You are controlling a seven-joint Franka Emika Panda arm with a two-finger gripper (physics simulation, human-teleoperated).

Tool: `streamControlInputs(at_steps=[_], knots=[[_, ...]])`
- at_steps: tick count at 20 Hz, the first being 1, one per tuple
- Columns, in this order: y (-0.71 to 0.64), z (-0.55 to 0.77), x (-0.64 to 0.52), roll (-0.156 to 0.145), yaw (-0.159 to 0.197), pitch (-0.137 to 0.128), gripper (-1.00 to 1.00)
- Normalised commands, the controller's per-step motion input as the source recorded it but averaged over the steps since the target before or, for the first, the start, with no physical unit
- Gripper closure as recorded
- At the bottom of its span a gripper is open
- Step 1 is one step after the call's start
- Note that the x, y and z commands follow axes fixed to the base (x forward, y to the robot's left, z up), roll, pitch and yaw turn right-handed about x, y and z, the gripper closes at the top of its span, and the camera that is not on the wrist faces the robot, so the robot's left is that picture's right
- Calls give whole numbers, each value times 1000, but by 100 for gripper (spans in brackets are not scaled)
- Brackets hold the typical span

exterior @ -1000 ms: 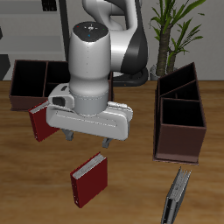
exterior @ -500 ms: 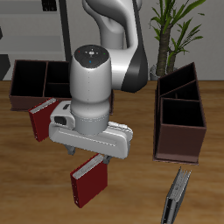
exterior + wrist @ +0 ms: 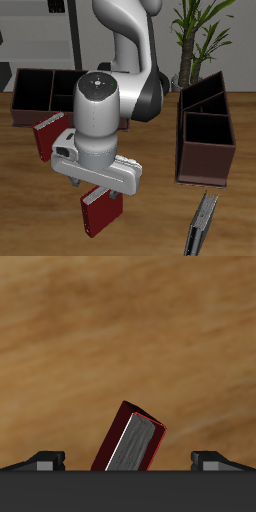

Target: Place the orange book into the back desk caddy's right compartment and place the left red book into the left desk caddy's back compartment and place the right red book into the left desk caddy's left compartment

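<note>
Left red book (image 3: 101, 207) is being shown on the wooden table (image 3: 150, 225), directly under the gripper (image 3: 100, 188), with its lower half showing at 6 o'clock from the white hand in the exterior view. In the wrist view the same book (image 3: 131, 439) is being framed between the two fingertips (image 3: 45, 459), its pale page edges turned up towards the camera. The jaws are being held spread wide, and nothing is being pinched; a clear gap is being left on each side of the book.

The book's long axis is being seen to run roughly from 8 o'clock to 2 o'clock in the exterior view, and in the wrist view it is lying askew to the line joining the fingers. By judgement, the wrist is likely needing to be turned a little, so that the covers are being met flat when the jaws are closed.

The right red book (image 3: 46, 139) is being left at 10 o'clock from the gripper, close to the back desk caddy (image 3: 34, 92). The left desk caddy (image 3: 205, 140), the goal of this book, is being seen at 2 o'clock, well apart.
</note>
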Motion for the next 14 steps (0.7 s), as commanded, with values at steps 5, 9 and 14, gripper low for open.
streamControlInputs(at_steps=[5, 9, 14], knots=[[-122, -454, 45, 13, -59, 46, -100], [-56, -347, 20, 20, -26, 47, 100], [4, -93, -40, 16, -41, 23, 100]])
